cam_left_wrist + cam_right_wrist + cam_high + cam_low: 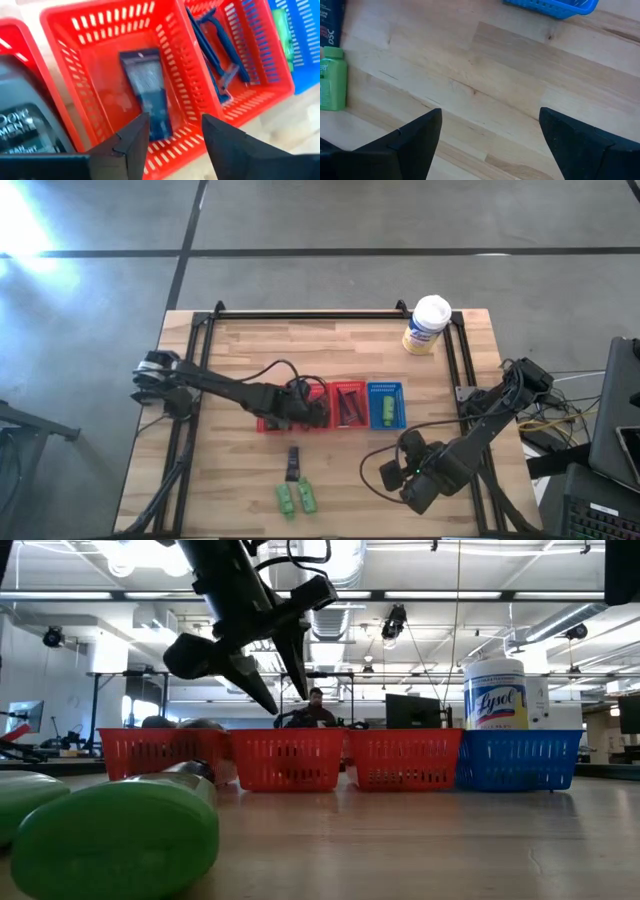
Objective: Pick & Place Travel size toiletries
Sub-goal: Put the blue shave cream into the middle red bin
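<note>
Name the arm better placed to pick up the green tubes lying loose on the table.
Left, probably. The right arm's open, empty end effector hovers over bare wood, with a bright green plastic tube off to the left. The left end effector is open over a red mesh basket.

Baskets [347, 402] in row mid-table, tub [427, 325] behind, tubes [297, 498] & packet [293, 463] in front

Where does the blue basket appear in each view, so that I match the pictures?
High view: blue basket at the right end of the basket row.
Low view: at the right, before the white-lidded tub.
Left wrist view: one corner at the edge.
Right wrist view: its rim at the edge.
Landmark in all but the right wrist view: the neighbouring red basket.
</note>
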Motion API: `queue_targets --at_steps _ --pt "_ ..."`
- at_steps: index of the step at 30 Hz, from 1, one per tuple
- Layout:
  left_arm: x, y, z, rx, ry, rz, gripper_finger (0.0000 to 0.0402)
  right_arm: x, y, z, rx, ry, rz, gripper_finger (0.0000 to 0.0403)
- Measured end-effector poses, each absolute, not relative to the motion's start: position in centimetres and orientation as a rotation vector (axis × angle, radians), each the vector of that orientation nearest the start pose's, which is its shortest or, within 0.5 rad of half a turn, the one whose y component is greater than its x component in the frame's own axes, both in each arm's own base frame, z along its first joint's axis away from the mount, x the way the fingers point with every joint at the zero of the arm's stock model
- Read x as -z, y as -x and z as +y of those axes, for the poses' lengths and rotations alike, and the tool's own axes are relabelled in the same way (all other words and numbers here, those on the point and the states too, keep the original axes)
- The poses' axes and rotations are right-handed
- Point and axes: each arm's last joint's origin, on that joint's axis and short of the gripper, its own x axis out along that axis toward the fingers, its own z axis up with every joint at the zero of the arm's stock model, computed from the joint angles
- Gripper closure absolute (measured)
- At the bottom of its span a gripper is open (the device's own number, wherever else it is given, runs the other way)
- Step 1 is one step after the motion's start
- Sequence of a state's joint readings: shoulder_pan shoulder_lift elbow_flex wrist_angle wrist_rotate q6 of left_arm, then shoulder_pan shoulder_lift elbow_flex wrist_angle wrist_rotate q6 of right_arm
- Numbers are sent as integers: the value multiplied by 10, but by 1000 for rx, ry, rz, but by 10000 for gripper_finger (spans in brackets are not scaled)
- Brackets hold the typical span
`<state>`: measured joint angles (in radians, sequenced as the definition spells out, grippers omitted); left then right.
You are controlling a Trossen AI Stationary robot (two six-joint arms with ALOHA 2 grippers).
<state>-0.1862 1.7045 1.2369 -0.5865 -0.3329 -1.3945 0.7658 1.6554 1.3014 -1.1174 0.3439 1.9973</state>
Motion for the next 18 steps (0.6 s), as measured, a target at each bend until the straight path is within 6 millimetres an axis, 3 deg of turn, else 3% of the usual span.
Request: queue_targets --at_steps 4,9,13,18 --pt "-232 -340 -67 -706 959 768 208 -243 -225 203 879 -927 986 59" --pt "-246 -324 -108 -513 846 864 209 -243 -225 203 878 -927 987 51" --pt "-237 -302 -138 -564 857 964 209 -243 -225 203 875 -924 988 50" --pt "-220 -291 -161 -658 916 970 208 -243 -224 202 867 -905 997 62"
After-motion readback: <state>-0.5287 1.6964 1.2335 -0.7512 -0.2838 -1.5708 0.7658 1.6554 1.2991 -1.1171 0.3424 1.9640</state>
